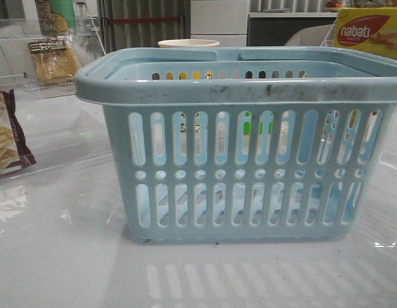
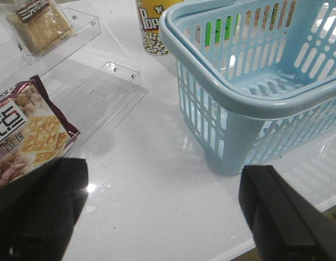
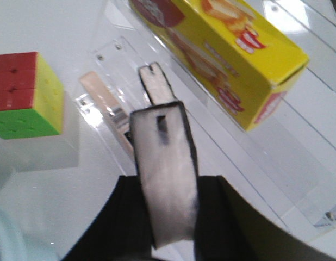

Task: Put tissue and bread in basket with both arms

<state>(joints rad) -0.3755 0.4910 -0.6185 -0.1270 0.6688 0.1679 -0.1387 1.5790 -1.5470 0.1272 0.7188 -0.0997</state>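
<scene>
The light blue basket stands in the middle of the table and looks empty in the left wrist view. The bread, in its clear bag with a dark label band, lies on a clear shelf at the far left; it also shows in the left wrist view. My left gripper is open and empty over bare table, left of the basket. My right gripper is shut on the tissue, a black-edged pack with a pale glossy face, held above the table. Neither gripper shows in the front view.
A maroon-edged snack packet lies on a clear stand near my left fingers. A popcorn cup stands behind the basket. The yellow nabati box on a clear shelf, a colour cube and a pale stick lie beyond the tissue.
</scene>
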